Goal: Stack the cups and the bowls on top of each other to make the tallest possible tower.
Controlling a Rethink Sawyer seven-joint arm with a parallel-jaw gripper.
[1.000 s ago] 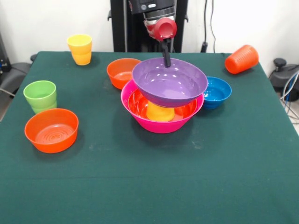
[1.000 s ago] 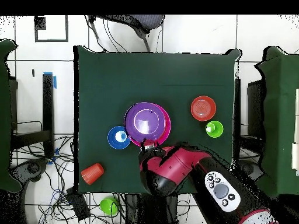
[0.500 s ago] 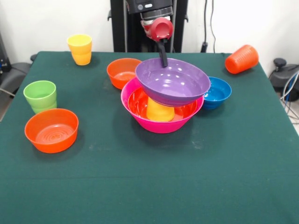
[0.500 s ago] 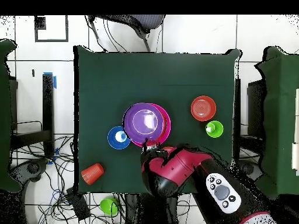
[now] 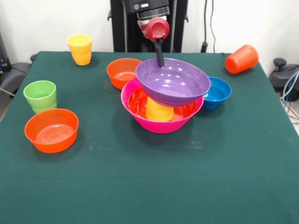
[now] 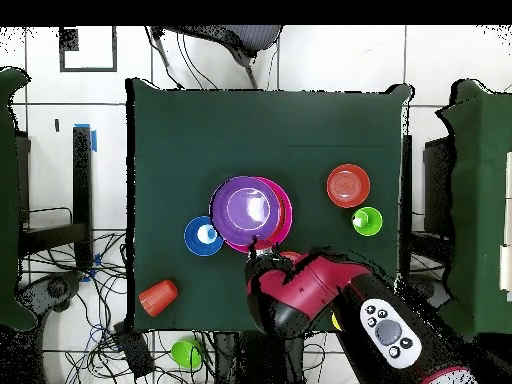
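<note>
- Shifted slightly sideways since a moment ago, the gripper (image 5: 159,59) now sits at the purple bowl's (image 5: 173,82) far rim; whether its claw is open or closed I cannot tell.
- The tower (image 5: 162,100) stands mid-table: pink bowl (image 5: 161,125) at the base, an orange bowl (image 5: 140,103) inside, an upturned yellow cup (image 5: 159,111), purple bowl tilted on top.
- The purple bowl has settled slightly rightwards.
</note>
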